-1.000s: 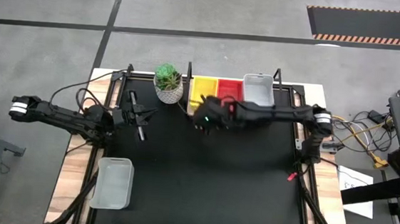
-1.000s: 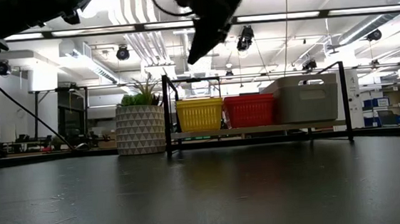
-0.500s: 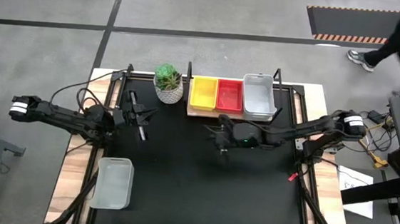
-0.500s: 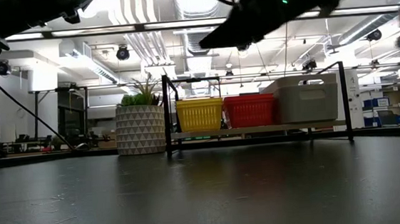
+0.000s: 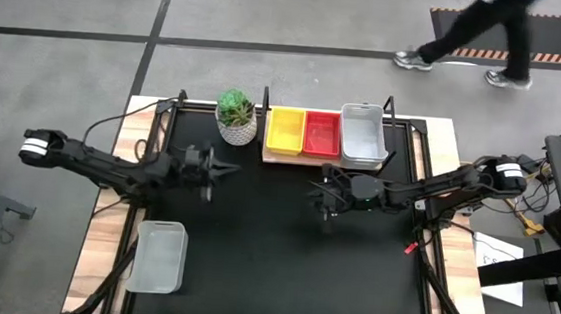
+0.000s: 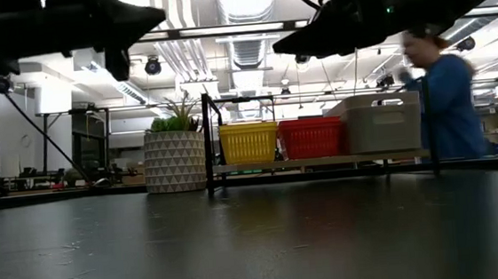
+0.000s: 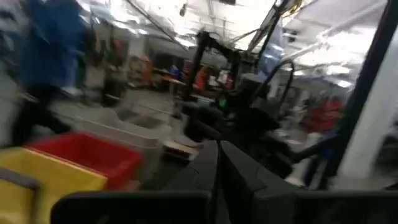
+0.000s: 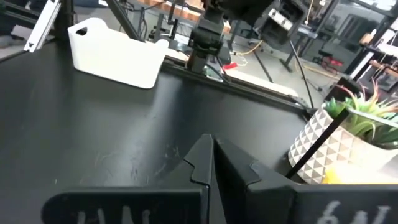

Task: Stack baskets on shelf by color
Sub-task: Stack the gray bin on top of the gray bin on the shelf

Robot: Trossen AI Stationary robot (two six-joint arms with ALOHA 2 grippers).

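Nearest us, a grey-white basket [image 5: 156, 256] lies alone on the surface [image 5: 282, 267], well apart from the shelf [image 5: 322, 160]. Nearer the shelf, we see the right claw [image 5: 325, 194] clenched empty, the left claw [image 5: 227, 170] pinched together. On it: yellow basket [image 5: 285, 129], red basket [image 5: 323, 132], grey basket [image 5: 362, 133].

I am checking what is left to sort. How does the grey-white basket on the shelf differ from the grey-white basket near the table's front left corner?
The grey-white basket on the shelf sits at the right end of the wooden shelf, beside the red basket; the loose grey-white basket lies alone on the black table, far from the shelf. The first is already placed; the second is not. Both are pale, rectangular, open side up and alike in size.
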